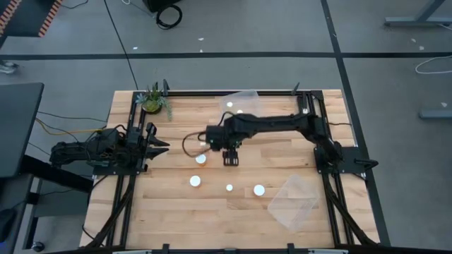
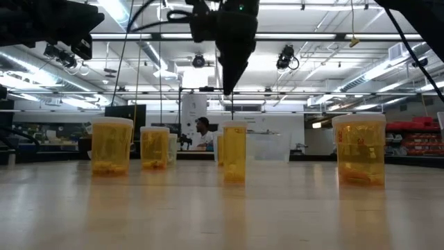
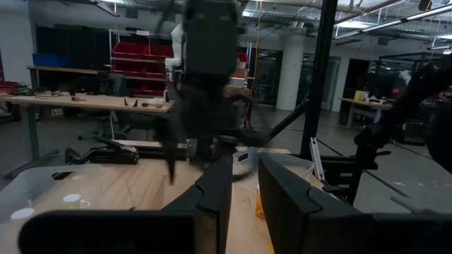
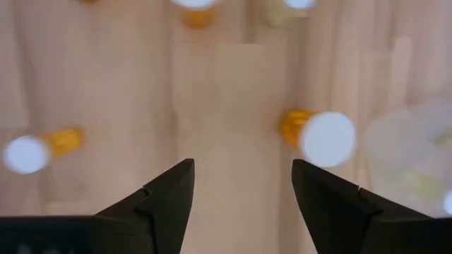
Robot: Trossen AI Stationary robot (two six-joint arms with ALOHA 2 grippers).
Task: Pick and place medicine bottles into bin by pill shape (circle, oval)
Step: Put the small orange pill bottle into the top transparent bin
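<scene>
Orange medicine bottles with white caps stand upright on the wooden surface (image 1: 176,212), well apart from each other. Nearest the front edge in the high view: a wide bottle (image 1: 259,190) beside the clear bin (image 1: 292,203) at front right, a narrow bottle (image 1: 229,188) and another bottle (image 1: 195,181). Just behind them one more bottle (image 1: 201,159) sits close to the right gripper (image 1: 231,159). No label text readable on any bottle; low view shows orange walls with pills at the bottom, and red marks on the right-hand bottle.

Right arm reaches across to mid-surface, gripper hanging above the wood, jaws open and empty, pointing down between bottles. Right wrist view shows a white-capped bottle (image 4: 323,136) just past one finger, another bottle (image 4: 32,152) off to the other side.

Left gripper (image 1: 157,145) waits at the left edge, jaws parted, holding nothing.

Farther back: second clear bin (image 1: 240,104) with two white caps inside, small green plant (image 1: 153,100) at the back-left corner. A person shows far off in the room behind.
</scene>
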